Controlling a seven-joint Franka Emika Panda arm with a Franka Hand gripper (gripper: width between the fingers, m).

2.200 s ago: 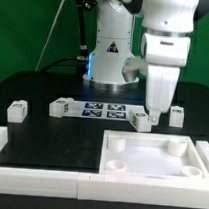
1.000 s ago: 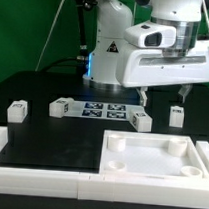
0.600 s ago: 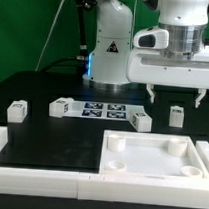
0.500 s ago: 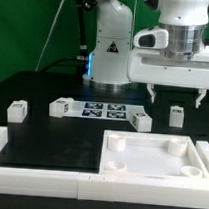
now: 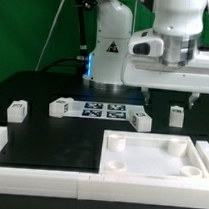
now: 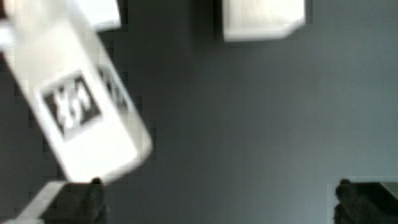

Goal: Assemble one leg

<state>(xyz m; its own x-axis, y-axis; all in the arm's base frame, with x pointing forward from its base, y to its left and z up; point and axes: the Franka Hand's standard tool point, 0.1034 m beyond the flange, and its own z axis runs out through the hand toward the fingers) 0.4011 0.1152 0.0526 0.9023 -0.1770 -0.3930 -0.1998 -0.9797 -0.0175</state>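
Several small white legs with marker tags lie on the black table: one and one near the gripper, two more toward the exterior view's left. My gripper hangs open and empty above the table, over the gap between the two nearer legs and touching neither. In the wrist view a tagged leg lies beside one dark fingertip, and another white piece shows farther off. Nothing sits between the jaws.
The large white square tabletop with round corner sockets lies at the front, on the exterior view's right. The marker board lies between the legs. A white frame runs along the front and left edges. The robot base stands behind.
The gripper has turned so its open fingers span sideways, and shifted slightly toward the exterior view's left. The legs have not moved.
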